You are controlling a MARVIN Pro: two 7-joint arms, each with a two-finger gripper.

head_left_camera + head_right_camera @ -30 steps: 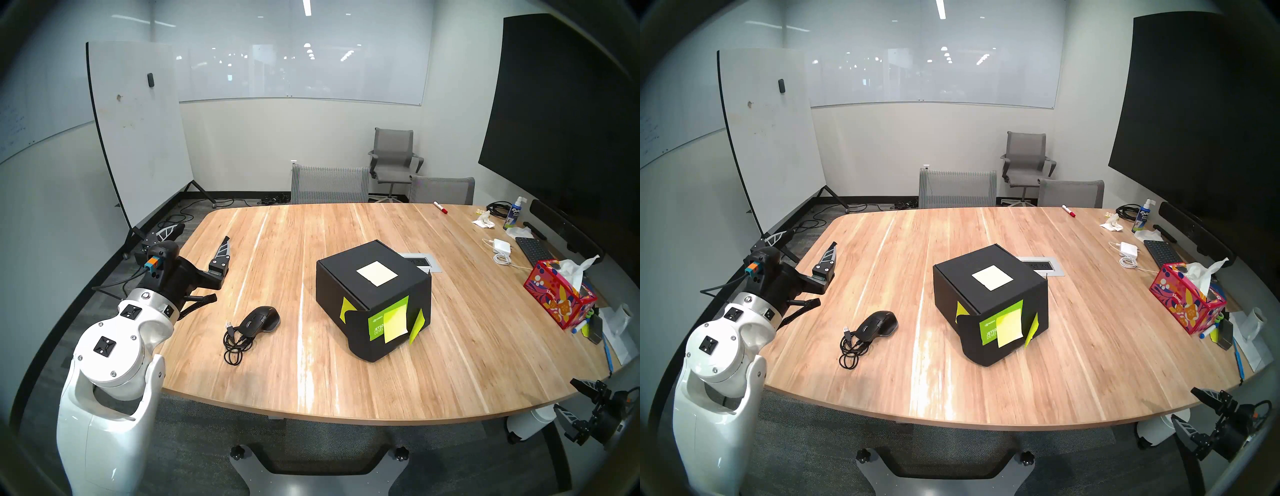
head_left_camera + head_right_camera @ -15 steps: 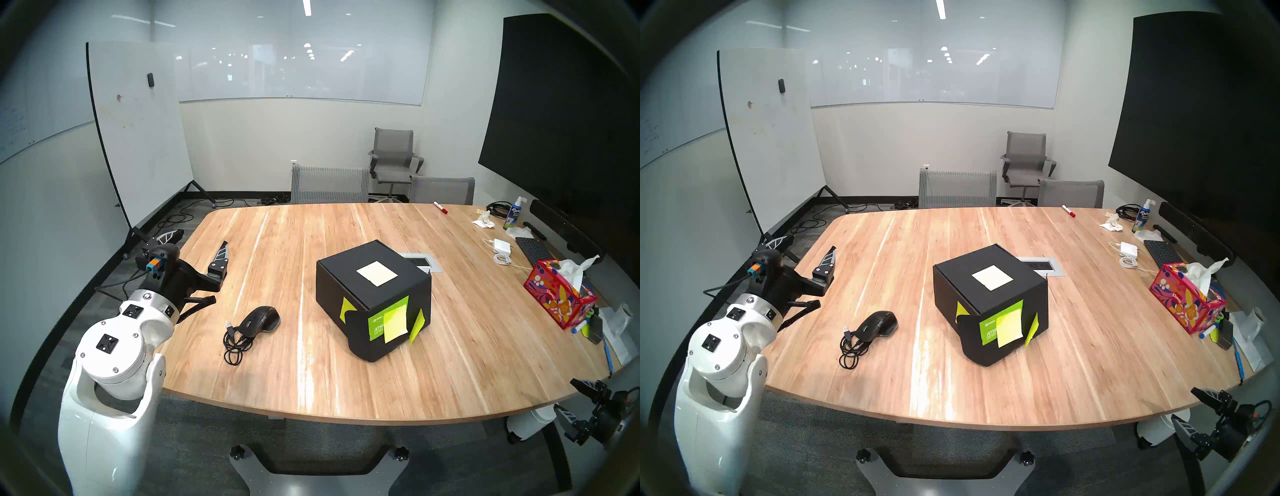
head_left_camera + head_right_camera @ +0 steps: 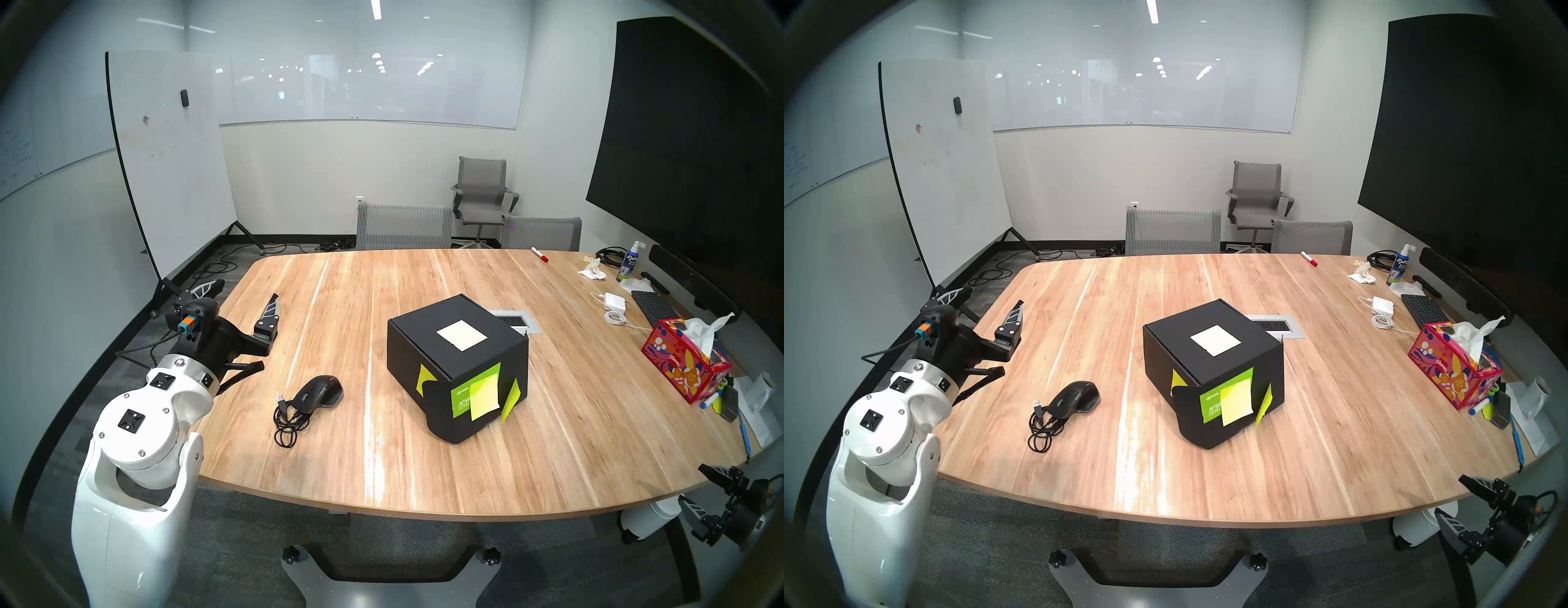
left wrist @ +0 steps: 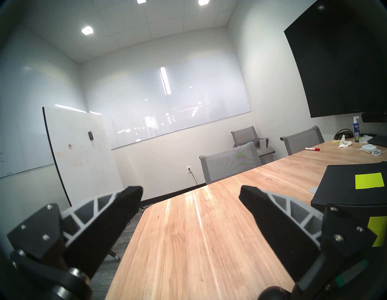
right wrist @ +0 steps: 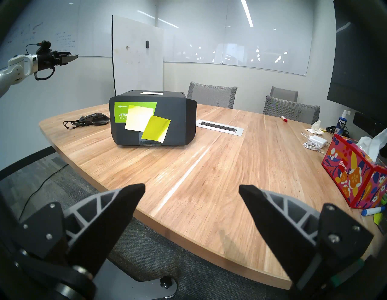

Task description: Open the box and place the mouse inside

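The black box (image 3: 458,365) (image 3: 1212,365) (image 5: 180,121) stands shut near the middle of the wooden table (image 3: 382,467), with a cream sticker on its lid and a green label and yellow-green sticky notes on its front. To its left lies the black mouse (image 3: 320,392) (image 3: 1076,397) (image 5: 97,118), its coiled cable beside it. My left gripper (image 3: 248,289) (image 4: 190,189) hovers open and empty over the table's left edge, behind the mouse. Just off the table's near right corner, my right gripper (image 3: 691,484) (image 5: 191,186) is open and empty.
A red floral tissue box (image 3: 685,365), a white charger (image 3: 615,301), a black keyboard (image 3: 653,308) and a spray bottle (image 3: 630,261) crowd the right side. A power panel (image 3: 515,320) sits behind the box. Grey chairs (image 3: 403,225) line the far edge; a whiteboard (image 3: 169,161) stands left.
My left arm has shifted very slightly, its gripper still open. The box, the mouse and the right arm have not moved.
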